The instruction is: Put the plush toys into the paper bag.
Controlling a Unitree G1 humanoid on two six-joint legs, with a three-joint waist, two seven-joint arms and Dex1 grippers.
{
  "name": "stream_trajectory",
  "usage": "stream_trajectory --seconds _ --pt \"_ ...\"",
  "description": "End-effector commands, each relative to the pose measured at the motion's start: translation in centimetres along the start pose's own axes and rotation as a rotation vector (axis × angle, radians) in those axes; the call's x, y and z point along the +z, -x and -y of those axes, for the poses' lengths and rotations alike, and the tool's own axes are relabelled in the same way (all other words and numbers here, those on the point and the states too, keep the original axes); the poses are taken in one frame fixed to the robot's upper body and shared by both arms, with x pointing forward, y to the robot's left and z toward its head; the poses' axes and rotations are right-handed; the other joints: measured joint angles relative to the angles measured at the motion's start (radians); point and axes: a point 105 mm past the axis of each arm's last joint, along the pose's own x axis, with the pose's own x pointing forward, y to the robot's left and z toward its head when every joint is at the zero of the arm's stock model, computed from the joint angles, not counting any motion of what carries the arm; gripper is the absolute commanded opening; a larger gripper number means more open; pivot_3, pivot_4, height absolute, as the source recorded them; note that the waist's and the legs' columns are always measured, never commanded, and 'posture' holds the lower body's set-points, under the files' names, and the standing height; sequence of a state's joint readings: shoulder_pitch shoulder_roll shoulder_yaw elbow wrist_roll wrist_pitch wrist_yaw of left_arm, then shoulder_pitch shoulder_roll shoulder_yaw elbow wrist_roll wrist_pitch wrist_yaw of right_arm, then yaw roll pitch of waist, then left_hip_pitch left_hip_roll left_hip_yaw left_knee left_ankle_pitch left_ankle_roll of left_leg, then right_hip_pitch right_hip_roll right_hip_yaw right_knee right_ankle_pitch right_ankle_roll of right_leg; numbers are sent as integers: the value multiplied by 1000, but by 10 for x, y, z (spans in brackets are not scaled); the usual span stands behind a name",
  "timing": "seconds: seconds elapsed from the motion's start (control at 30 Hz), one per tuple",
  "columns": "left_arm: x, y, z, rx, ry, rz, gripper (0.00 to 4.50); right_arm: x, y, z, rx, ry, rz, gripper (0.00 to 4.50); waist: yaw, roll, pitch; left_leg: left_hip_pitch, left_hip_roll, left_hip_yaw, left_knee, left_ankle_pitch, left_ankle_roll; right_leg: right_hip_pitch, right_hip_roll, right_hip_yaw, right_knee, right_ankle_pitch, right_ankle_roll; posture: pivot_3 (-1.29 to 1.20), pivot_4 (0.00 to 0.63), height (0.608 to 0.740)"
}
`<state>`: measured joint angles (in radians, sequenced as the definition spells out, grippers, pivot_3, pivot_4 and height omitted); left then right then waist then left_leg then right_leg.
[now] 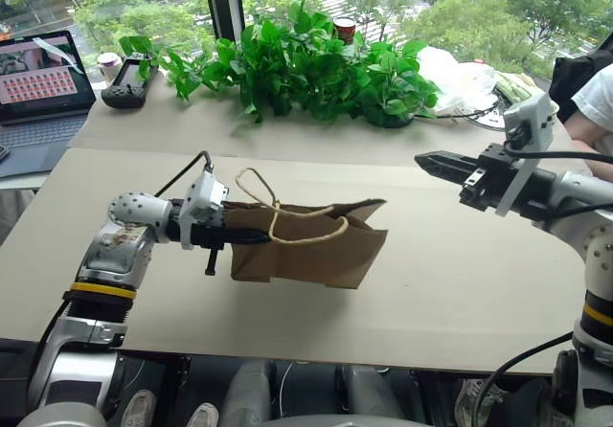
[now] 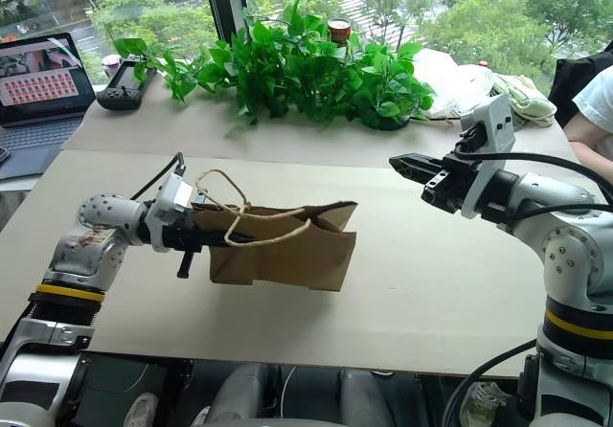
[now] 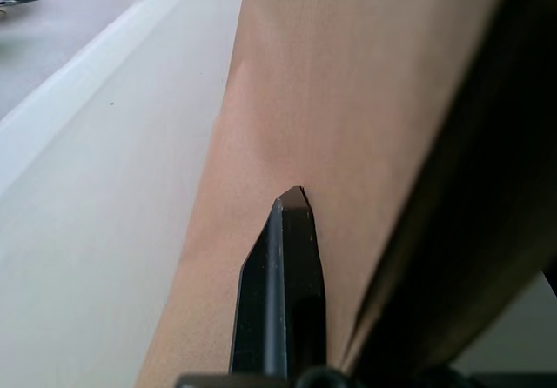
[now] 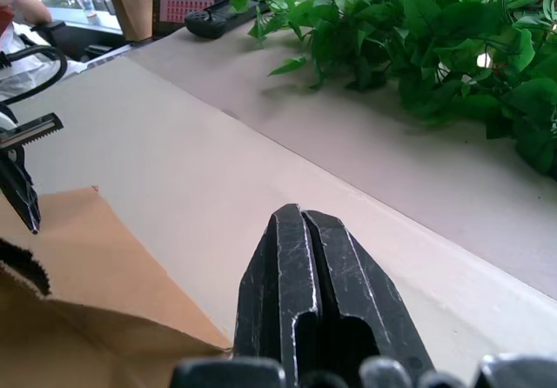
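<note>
My left gripper (image 1: 251, 238) is clamped on the brown kraft paper bag with tan looped cord handles (image 1: 316, 247), holding it by one edge near the mouth so it hangs lifted just off the pale beige table (image 1: 460, 283), body stretching away from my fingertips toward my right side. My right gripper (image 1: 436, 164) has its fingers pressed together on nothing, held up in the air well apart from the bag, beyond its far end and a little higher. I can't find either plush toy on the table or in a gripper; whether they already sit inside the bag I can't tell, since its mouth faces away from me. I judge this to be the bag-handling step. Next I'd need to find the toys, or else set the bag down upright. No brand or print on the bag. The open laptop (image 1: 38, 87) behind my left arm shows a red-tiled screen whose writing is too small to read.
</note>
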<state>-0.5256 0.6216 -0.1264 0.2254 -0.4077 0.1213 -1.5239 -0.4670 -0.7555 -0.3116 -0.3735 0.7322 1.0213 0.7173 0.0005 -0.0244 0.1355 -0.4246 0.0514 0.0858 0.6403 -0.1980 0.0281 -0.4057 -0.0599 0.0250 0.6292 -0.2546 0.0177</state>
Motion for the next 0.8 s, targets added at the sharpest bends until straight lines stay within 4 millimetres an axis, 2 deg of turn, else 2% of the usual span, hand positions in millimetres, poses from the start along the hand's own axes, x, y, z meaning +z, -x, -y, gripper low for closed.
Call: stream_trajectory --seconds 0.03,0.2,0.43,0.8 --pt "-2 -6 -4 -16 -60 -7 30 11 8 -10 35 59 21 0 1 0 0 0 0 0 0 0 0 0 0 0 0 0 0 0 150 740" --pt "0 -10 -18 54 -55 35 30 3 15 -15 61 74 -27 0 2 0 0 0 0 -1 0 0 0 0 0 1 0 0 0 0 150 740" --pt "-4 -9 -17 41 -56 23 30 -19 27 -21 113 96 -149 0 3 0 0 0 0 -1 1 0 0 0 0 1 0 0 0 0 150 740" --pt "-7 -13 -21 51 -55 25 30 -23 32 -19 129 83 -175 0 3 0 0 1 0 -1 2 0 0 1 0 1 1 0 0 0 150 740"
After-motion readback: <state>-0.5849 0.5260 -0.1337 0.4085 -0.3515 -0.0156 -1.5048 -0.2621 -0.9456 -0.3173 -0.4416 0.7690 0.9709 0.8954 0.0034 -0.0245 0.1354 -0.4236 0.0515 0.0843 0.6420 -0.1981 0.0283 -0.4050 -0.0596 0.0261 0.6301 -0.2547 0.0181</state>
